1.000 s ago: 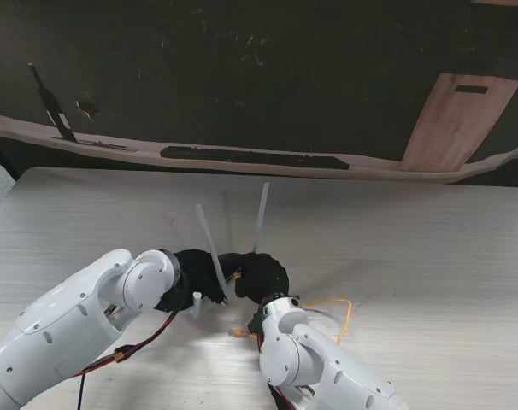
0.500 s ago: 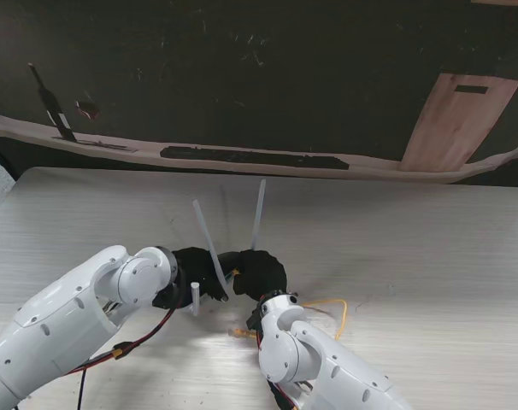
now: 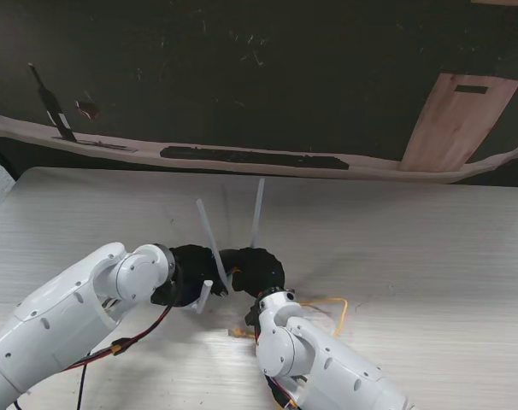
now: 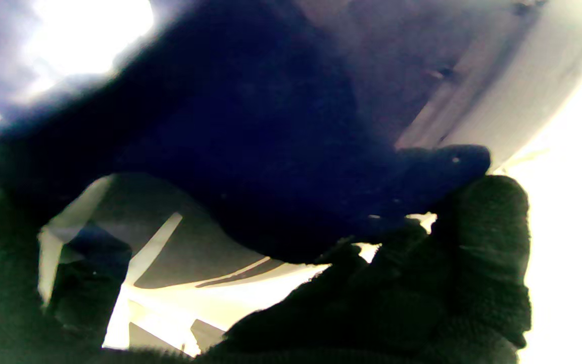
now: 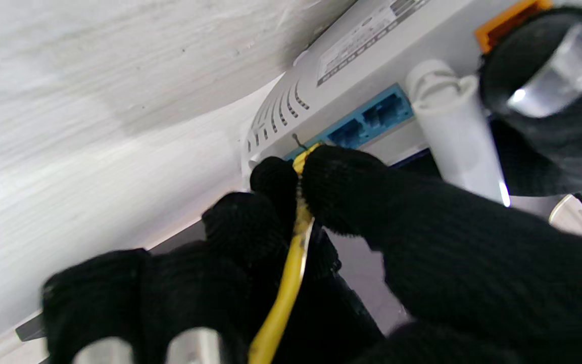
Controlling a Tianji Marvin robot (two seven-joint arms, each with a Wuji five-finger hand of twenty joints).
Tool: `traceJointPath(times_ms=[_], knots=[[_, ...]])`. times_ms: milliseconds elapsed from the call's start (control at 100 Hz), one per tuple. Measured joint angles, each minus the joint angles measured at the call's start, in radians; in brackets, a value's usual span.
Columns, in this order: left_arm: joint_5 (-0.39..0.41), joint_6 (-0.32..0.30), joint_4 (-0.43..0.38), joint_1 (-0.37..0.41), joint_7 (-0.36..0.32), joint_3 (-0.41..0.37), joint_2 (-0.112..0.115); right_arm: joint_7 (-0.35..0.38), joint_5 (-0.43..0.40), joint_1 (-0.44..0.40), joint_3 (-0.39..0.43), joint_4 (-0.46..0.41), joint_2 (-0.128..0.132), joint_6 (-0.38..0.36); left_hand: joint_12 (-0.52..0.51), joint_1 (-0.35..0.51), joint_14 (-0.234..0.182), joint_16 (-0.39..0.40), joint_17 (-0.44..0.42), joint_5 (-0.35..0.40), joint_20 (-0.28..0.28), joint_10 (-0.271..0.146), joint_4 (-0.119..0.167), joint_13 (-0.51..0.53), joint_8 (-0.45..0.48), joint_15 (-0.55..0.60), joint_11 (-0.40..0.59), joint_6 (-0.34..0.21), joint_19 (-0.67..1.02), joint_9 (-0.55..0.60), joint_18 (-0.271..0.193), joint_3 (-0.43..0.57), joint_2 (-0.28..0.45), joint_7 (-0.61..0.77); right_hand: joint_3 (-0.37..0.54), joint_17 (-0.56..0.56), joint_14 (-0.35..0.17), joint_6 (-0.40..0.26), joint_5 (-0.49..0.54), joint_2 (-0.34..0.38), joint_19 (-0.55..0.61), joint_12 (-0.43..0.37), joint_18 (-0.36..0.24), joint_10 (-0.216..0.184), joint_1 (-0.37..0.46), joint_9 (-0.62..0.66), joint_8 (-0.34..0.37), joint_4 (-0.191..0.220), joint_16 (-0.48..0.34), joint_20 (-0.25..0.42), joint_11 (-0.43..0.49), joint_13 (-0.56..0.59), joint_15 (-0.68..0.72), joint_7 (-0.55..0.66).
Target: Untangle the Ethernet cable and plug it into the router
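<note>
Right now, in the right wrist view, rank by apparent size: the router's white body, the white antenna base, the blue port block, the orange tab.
1. router's white body
2. white antenna base
3. blue port block
4. orange tab, partly hidden by a gloved finger, so its true extent is unsure.

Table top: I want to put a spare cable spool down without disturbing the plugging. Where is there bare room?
The table is bare on the right, beyond the yellow Ethernet cable, and along the far strip past the router antennas. The left far corner is bare too. The middle, near me, is crowded: the left hand and right hand meet at the router.
</note>
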Motion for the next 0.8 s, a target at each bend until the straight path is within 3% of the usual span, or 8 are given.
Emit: traceJointPath(times_ms=[90, 160, 200, 260, 330, 440, 590, 800], knots=[[0.012, 0.003, -0.003, 0.005, 0.006, -0.002, -0.003, 0.007, -0.002, -0.012, 0.012, -0.01, -0.002, 0.007, 0.003, 0.0, 0.0, 0.001, 0.0, 0.0, 0.0, 0.0, 0.001, 0.0, 0.008, 0.001, 0.0, 0.0, 0.0, 0.0, 0.0, -0.007, -0.001, 0.0, -0.01, -0.003, 0.006, -0.001, -0.002, 0.005, 0.001, -0.028, 0.012, 0.0, 0.0, 0.0, -0.036, 0.0, -0.078, -0.109, -0.009, 0.0, -0.024, 0.0], [0.028, 0.008, -0.008, 0.018, 0.012, -0.012, -0.008, 0.006, -0.019, -0.021, 0.018, -0.013, -0.002, 0.005, 0.003, 0.0, 0.0, 0.001, 0.0, 0.0, 0.0, 0.0, 0.001, 0.0, 0.008, 0.002, 0.0, 0.0, 0.0, 0.0, 0.001, -0.008, -0.003, 0.0, -0.028, -0.025, 0.033, -0.001, -0.005, 0.046, -0.008, -0.062, 0.073, 0.012, -0.014, -0.004, -0.068, -0.01, -0.144, -0.224, -0.046, -0.006, -0.093, -0.016], [0.04, 0.011, -0.012, 0.024, 0.015, -0.016, -0.011, 0.006, -0.036, -0.027, 0.022, -0.015, -0.001, 0.004, 0.003, 0.0, 0.0, 0.001, 0.0, 0.0, 0.0, 0.0, 0.001, 0.0, 0.008, 0.002, 0.0, 0.0, 0.0, 0.0, 0.001, -0.009, -0.004, 0.0, -0.076, -0.048, 0.072, 0.012, -0.015, 0.078, -0.041, -0.081, 0.134, 0.036, -0.063, -0.023, -0.074, -0.032, -0.196, -0.278, -0.057, -0.022, -0.156, -0.038], [0.05, 0.019, -0.018, 0.032, 0.018, -0.019, -0.015, 0.007, -0.05, -0.039, 0.03, -0.025, 0.002, 0.003, 0.003, 0.0, 0.0, 0.001, 0.0, 0.0, 0.0, 0.0, 0.001, 0.0, 0.008, 0.006, 0.0, 0.0, 0.0, 0.0, 0.001, -0.009, -0.004, 0.0, -0.074, -0.085, 0.124, 0.024, -0.031, 0.079, -0.122, -0.113, 0.208, 0.069, -0.083, -0.061, -0.059, -0.018, -0.286, -0.364, -0.068, -0.046, -0.275, -0.076], [0.065, 0.032, -0.026, 0.041, 0.021, -0.023, -0.021, 0.008, -0.063, -0.058, 0.042, -0.043, 0.011, 0.0, 0.003, 0.0, -0.002, 0.0, 0.0, 0.0, 0.0, 0.0, 0.001, 0.0, 0.008, 0.008, 0.0, 0.0, 0.0, -0.001, 0.001, -0.009, -0.004, 0.0, -0.087, -0.139, 0.169, 0.026, -0.087, 0.119, -0.241, -0.14, 0.226, 0.124, -0.148, -0.154, -0.017, 0.002, -0.39, -0.462, -0.097, -0.088, -0.444, -0.116], [0.115, 0.049, -0.04, 0.061, 0.033, -0.029, -0.032, 0.015, -0.078, -0.089, 0.07, -0.083, 0.024, -0.007, 0.003, -0.001, -0.005, 0.0, 0.0, 0.0, 0.0, 0.0, 0.001, 0.0, 0.009, 0.01, 0.005, -0.001, 0.0, -0.001, -0.002, -0.013, -0.005, 0.0, -0.132, -0.322, 0.206, -0.019, -0.234, 0.155, -0.38, -0.166, 0.235, 0.183, -0.205, -0.314, -0.01, 0.002, -0.459, -0.473, -0.161, -0.204, -0.652, -0.177], [0.142, 0.071, -0.051, 0.082, 0.046, -0.045, -0.043, 0.022, -0.094, -0.127, 0.12, -0.149, 0.04, -0.018, 0.003, -0.001, -0.009, 0.0, 0.0, 0.0, 0.0, -0.002, 0.001, 0.0, 0.01, 0.01, 0.012, -0.008, 0.0, -0.001, -0.008, -0.025, -0.005, 0.01, -0.23, -0.53, 0.241, -0.101, -0.408, 0.166, -0.519, -0.184, 0.238, 0.186, -0.266, -0.471, -0.01, -0.011, -0.471, -0.425, -0.243, -0.36, -0.807, -0.22], [0.202, 0.085, -0.069, 0.11, 0.035, -0.074, -0.055, 0.025, -0.116, -0.173, 0.19, -0.213, 0.058, -0.034, 0.003, -0.001, -0.056, -0.028, 0.0, 0.0, 0.0, -0.032, 0.0, 0.0, 0.008, 0.015, 0.035, -0.045, -0.002, 0.003, -0.064, -0.048, -0.005, 0.033, -0.279, -0.64, 0.245, -0.118, -0.483, 0.174, -0.593, -0.194, 0.238, 0.187, -0.301, -0.581, -0.019, -0.011, -0.471, -0.41, -0.295, -0.464, -0.913, -0.232]])
